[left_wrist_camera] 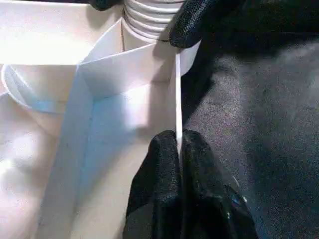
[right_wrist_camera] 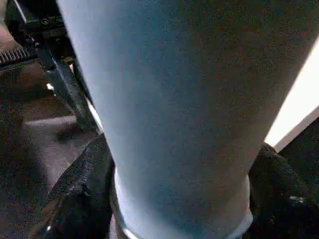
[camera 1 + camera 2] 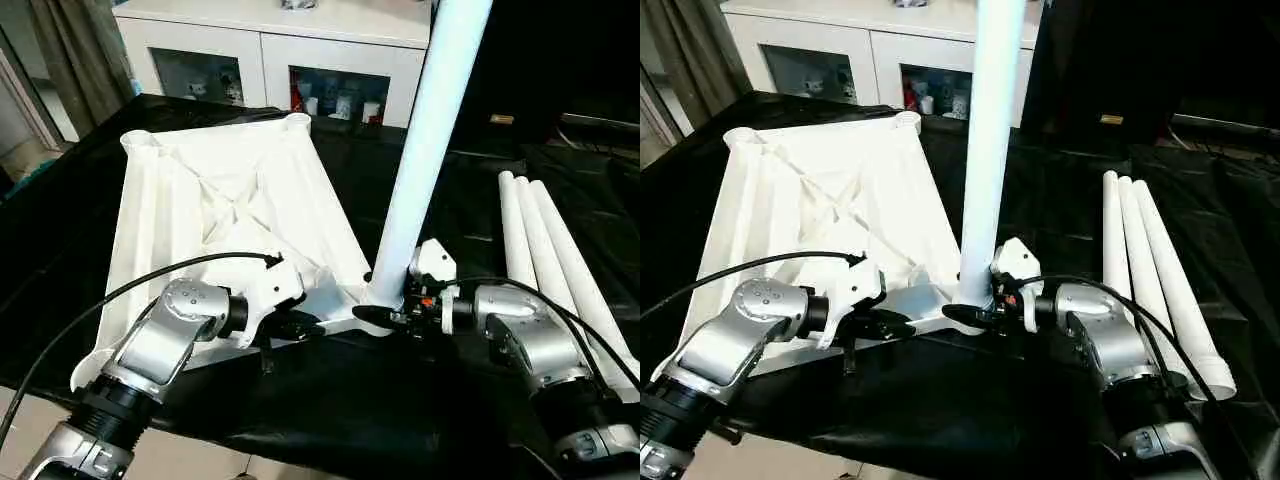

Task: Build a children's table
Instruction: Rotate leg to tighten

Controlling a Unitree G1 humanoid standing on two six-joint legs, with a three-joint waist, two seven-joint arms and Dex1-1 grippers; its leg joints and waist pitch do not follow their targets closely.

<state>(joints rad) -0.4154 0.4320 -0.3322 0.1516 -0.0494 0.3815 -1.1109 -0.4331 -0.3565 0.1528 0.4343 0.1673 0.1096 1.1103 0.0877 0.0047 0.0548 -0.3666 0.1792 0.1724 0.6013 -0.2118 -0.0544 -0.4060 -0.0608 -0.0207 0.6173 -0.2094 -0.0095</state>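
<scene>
The white tabletop (image 3: 230, 190) lies underside up on the black-draped work table, ribs showing. One white leg (image 3: 425, 150) stands upright in its near right corner socket. My right gripper (image 3: 385, 315) is at the foot of that leg. In the right wrist view its black fingers (image 2: 75, 199) press both sides of the leg (image 2: 174, 99). My left gripper (image 3: 300, 325) is at the tabletop's near edge. The left wrist view shows it (image 1: 179, 144) pinched shut on the thin upright rim (image 1: 178, 89), with the leg's ribbed end (image 1: 149, 15) beyond.
Three loose white legs (image 3: 545, 250) lie side by side on the black cloth at the right. A white glass-door cabinet (image 3: 270, 40) stands behind the work table. The table's near edge (image 3: 200, 440) runs just in front of my forearms, with floor below.
</scene>
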